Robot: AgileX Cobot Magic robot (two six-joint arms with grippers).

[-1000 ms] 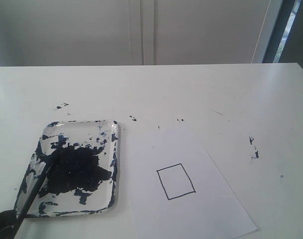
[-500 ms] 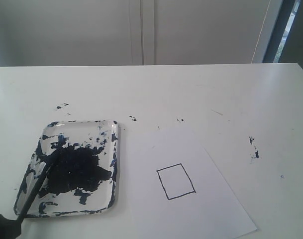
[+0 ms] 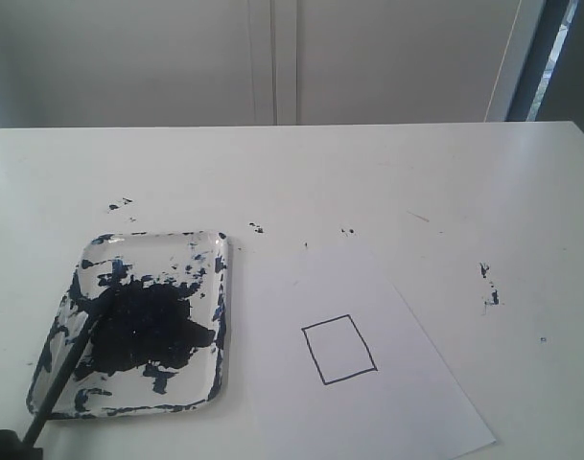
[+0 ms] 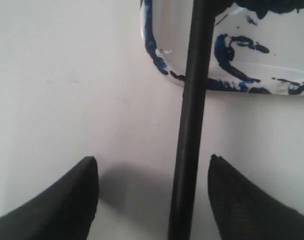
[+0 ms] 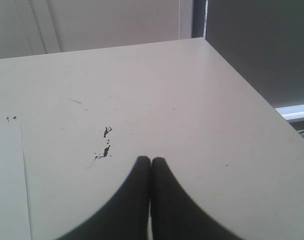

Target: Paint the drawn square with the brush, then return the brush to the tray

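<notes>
Brush (image 3: 66, 359) lies with tip in tray (image 3: 221, 287), handle passing between left gripper (image 4: 152, 160) fingers, which stand apart without contact. Right gripper (image 5: 151, 161) fingers are pressed together, holding nothing.

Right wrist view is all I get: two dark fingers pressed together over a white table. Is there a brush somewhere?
Observer: Yes, the brush lies with its tip in the paint-smeared tray, its other end poking out near a corner.
Visitor: Is anything holding it?
Observer: No. The left gripper is open, straddling it without touching.
Visitor: Painted anything yet?
Observer: No, the drawn square on the paper is white inside.
</notes>
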